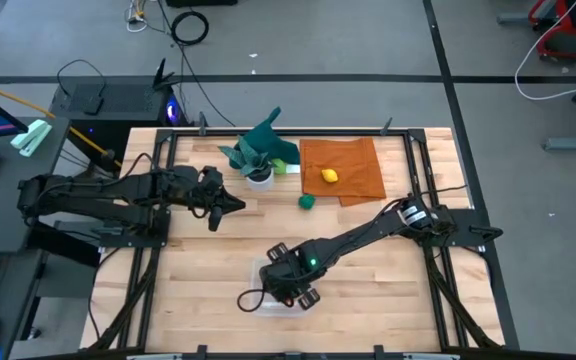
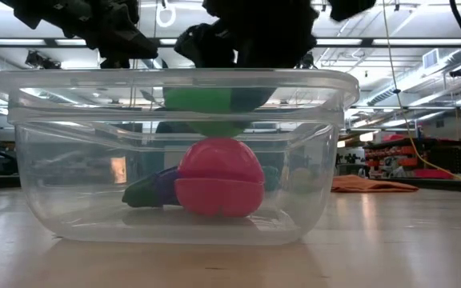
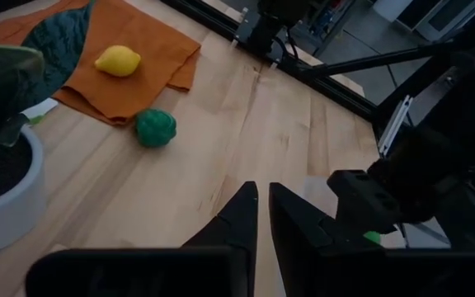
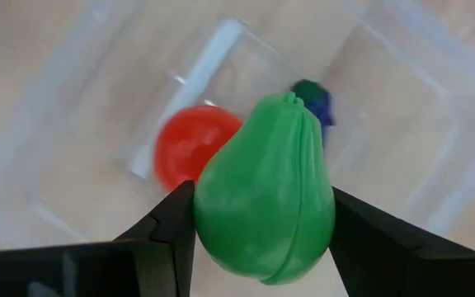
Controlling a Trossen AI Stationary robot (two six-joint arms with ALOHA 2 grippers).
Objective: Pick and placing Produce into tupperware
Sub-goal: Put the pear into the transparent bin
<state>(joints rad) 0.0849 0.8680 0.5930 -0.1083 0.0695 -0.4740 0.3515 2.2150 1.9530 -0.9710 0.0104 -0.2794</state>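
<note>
1. High view: the right claw [image 1: 290, 285] hangs over the clear tupperware [image 1: 268, 301] at the near middle of the wooden surface [image 1: 368, 290].
2. Its fingers [image 4: 167, 227] are clamped on a light green pear-shaped toy [image 4: 266, 198], which sits at the height of the box's rim in the low view.
3. Inside the tupperware lie a red toy [image 2: 218, 178] and a purple eggplant-like toy [image 2: 154, 190] with a dark green cap, touching each other on the box floor.
4. A dark green toy [image 1: 308, 201] rests on the bare surface just near of an orange-brown cloth [image 1: 353, 170], toward the far side.
5. A yellow toy [image 1: 330, 176] lies on that cloth.
6. A teal-leaved plant in a white pot [image 1: 259, 158] stands just left of the cloth.
7. The left claw [image 1: 236, 204] waits left of the plant, well apart from the box, its fingers closed and holding nothing.
</note>
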